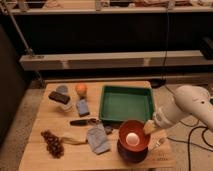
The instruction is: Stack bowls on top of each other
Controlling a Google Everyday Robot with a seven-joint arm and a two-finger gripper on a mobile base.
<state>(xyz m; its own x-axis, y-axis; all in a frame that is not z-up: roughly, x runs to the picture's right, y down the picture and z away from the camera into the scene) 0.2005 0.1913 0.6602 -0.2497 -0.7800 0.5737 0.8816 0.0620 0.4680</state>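
The glossy orange-red bowl sits low over the dark maroon bowl at the table's front right. Only the maroon bowl's front rim shows beneath it. A bright pale spot shows inside the orange-red bowl. My gripper comes in from the right on the white arm and is opening at the orange-red bowl's right rim. Whether the two bowls touch cannot be told.
A green rectangular tray lies just behind the bowls. A small orange fruit, a blue block, a dark object, a dark cluster, a grey-blue cloth and a black tool lie to the left.
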